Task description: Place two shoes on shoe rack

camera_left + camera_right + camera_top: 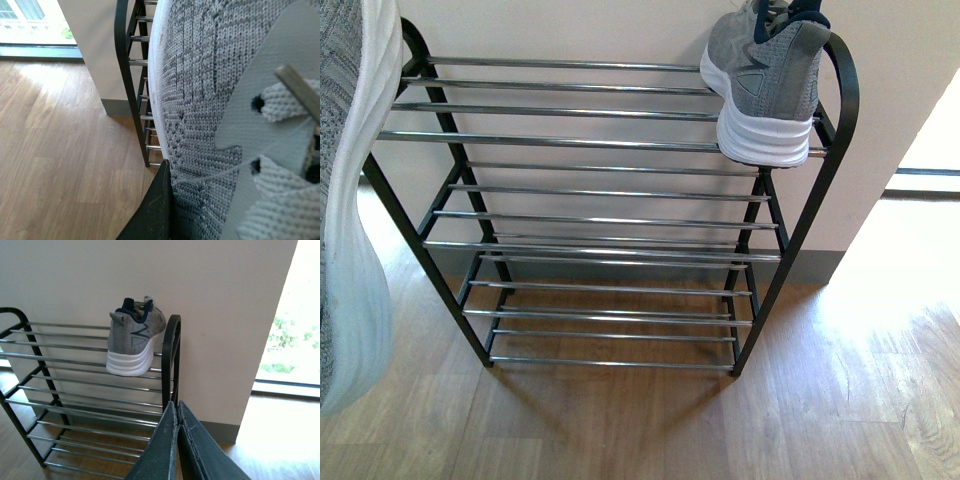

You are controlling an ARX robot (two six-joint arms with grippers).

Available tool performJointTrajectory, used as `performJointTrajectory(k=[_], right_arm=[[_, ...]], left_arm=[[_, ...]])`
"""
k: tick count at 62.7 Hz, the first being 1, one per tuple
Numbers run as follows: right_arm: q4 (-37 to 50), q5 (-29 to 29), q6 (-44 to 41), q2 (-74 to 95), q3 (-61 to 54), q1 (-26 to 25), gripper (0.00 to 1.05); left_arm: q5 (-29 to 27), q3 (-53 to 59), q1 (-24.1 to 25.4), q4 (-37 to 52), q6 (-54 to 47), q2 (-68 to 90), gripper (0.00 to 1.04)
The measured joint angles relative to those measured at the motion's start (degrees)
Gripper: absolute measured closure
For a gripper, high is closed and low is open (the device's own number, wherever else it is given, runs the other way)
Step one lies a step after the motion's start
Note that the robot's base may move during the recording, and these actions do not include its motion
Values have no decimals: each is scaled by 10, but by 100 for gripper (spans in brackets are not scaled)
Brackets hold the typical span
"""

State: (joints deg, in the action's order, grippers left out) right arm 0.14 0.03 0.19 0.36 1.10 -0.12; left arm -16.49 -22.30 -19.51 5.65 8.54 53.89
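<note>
Now one shoe (765, 85) sits on the shoe rack (570, 140). The left hand (159, 200) clamps the other shoe (350, 200), which probably goes beside it. The right hand (177, 412) is closed, empty.

Bright daylight comes in through a window (295, 340) to the right of the shoe rack (560, 140). The wooden floor (890, 280) on that side glows almost white. Under the rack the floor is darker, with a soft shadow. The rack's chrome rods (600, 219) shine with little glints. Left of the rack, a shoe (350, 220) very close to the front camera looks blurry.
</note>
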Motion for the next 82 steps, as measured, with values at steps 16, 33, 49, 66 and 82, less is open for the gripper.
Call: performJointTrajectory(k=[16, 33, 49, 66, 82], right_arm=[[0, 0, 0, 0, 0, 0, 78], [0, -2, 0, -1, 0, 0, 34], [0, -2, 0, 0, 0, 0, 10], [-1, 0, 0, 0, 0, 0, 9], [-2, 2, 0, -2, 0, 1, 9]], left_arm=[[0, 0, 0, 0, 0, 0, 99], [-1, 0, 0, 0, 0, 0, 99], [0, 0, 1, 0, 0, 0, 99], [2, 0, 0, 0, 0, 0, 99], [1, 0, -2, 0, -2, 0, 99]])
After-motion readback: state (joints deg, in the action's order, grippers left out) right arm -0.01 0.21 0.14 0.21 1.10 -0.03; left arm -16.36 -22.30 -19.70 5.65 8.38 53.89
